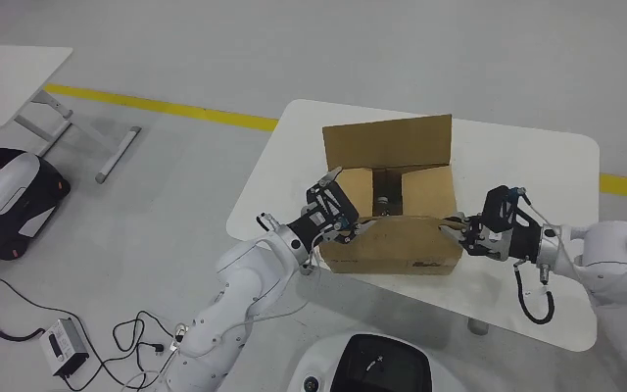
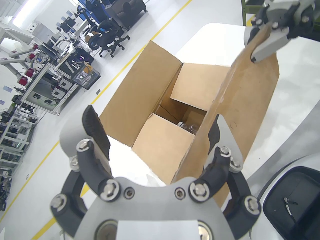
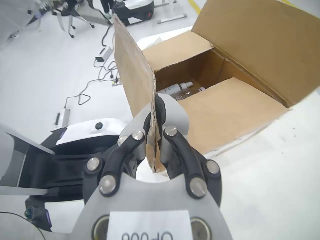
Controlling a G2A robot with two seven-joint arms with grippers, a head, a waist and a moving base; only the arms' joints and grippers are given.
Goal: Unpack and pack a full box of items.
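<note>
A brown cardboard box (image 1: 392, 196) stands open on the white table (image 1: 549, 176), its back flap upright. Inside lie white and clear bottles (image 3: 180, 87), also glimpsed as bottles (image 2: 187, 126) between the two short side flaps. My right gripper (image 3: 155, 119) is shut on one end of the front long flap (image 3: 132, 71), which stands raised on edge. That right gripper (image 2: 262, 46) pinches the flap's far corner. My left gripper (image 2: 155, 131) is open at the flap's other end (image 2: 240, 106), the edge lying between its fingers, close against one. From above, left gripper (image 1: 338, 211) and right gripper (image 1: 456, 230) flank the box front.
The box sits near the table's front-left edge (image 1: 265, 176). Bare tabletop lies to the right and behind. On the floor are cables and a power block (image 1: 69, 343), a yellow line (image 1: 157, 106), and another table's legs (image 1: 118, 147).
</note>
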